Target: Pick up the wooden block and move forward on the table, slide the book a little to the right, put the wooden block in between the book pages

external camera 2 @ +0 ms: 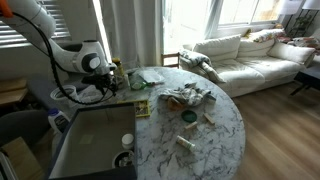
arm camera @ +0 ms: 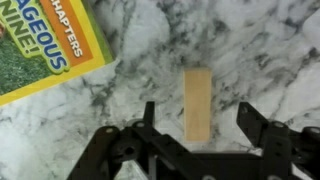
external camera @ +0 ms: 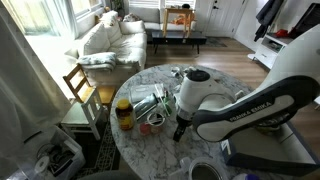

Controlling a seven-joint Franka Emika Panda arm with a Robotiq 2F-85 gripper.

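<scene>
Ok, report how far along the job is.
Nothing looks done: the wooden block lies flat on the marble table, ungrasped. Now: the open gripper straddles it. Left: lift and move it forward, slide the book right, put the block between its pages.

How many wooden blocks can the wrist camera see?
1. The rectangular wooden block lies on the white-and-grey marble table, between the open gripper's fingers, beside the yellow book. Others may be hidden elsewhere.
</scene>
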